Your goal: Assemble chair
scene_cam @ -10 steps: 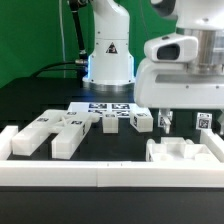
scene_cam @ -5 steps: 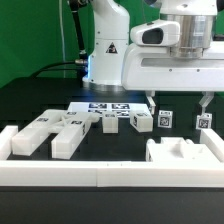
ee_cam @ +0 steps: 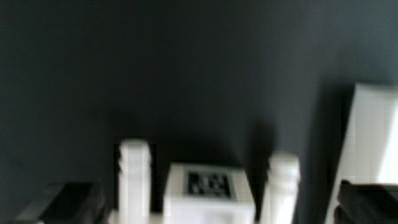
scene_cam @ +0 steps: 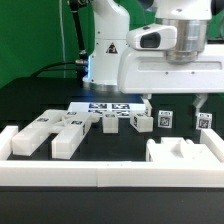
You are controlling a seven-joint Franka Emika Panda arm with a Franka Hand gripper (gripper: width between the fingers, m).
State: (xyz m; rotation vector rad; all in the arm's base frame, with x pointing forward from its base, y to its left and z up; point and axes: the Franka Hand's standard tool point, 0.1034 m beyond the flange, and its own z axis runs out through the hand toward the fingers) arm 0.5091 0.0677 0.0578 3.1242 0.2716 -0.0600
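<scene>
Gripper (scene_cam: 174, 104) hangs over the black table (scene_cam: 40, 100), fingers (scene_cam: 148, 103) spread wide and gripping nothing. At 6 o'clock of it in the exterior view stands a small tagged block (scene_cam: 165, 120) of the chair. The wrist view shows it (ee_cam: 210, 188) between both fingers (ee_cam: 135, 180), apart from each. Large pieces (scene_cam: 30, 138) lie at 8 o'clock of the gripper. A seat-like piece (scene_cam: 185, 152) lies at 6 o'clock, beside the white rail (scene_cam: 90, 176). The marker board (scene_cam: 100, 106) lies at 9 o'clock.

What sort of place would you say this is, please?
Most likely a robotics lab bench: a robot arm stands on a black table fenced by a white rail, with a green backdrop and white chair pieces carrying square tags.
</scene>
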